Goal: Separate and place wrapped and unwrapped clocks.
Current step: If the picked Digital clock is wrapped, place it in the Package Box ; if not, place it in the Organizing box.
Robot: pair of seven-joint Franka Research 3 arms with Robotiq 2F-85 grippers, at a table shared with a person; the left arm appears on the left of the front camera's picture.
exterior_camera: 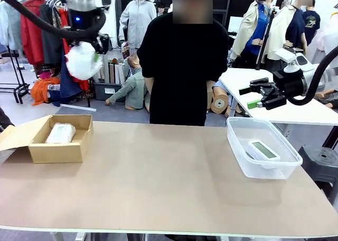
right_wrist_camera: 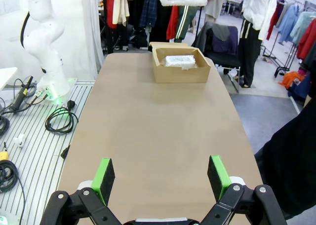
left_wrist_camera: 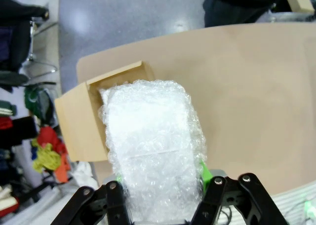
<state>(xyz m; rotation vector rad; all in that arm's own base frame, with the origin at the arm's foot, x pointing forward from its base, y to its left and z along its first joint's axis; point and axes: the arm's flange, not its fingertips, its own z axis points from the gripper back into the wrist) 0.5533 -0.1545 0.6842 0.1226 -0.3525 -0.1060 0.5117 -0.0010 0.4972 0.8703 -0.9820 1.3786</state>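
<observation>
High above the table's left end, my left gripper [exterior_camera: 86, 56] is shut on a white bubble-wrap bundle [exterior_camera: 79, 65]. In the left wrist view that bundle [left_wrist_camera: 150, 136] stands between the green pads [left_wrist_camera: 205, 171], over the cardboard box [left_wrist_camera: 81, 129]. The box [exterior_camera: 55, 148] holds another wrapped bundle [exterior_camera: 60, 133]. The bare white clock [exterior_camera: 263, 150] lies in a clear plastic tub [exterior_camera: 240, 156] at the right. My right gripper [exterior_camera: 259, 96] hangs open above the table's right end; its pads [right_wrist_camera: 104, 178] hold nothing.
A person in black [exterior_camera: 182, 56] stands at the far edge, hands behind the back. The box has an open flap [exterior_camera: 16, 135] on its left. A white side table [exterior_camera: 296, 109] stands under my right arm. Cables [right_wrist_camera: 59, 119] lie on the slatted platform beside the table.
</observation>
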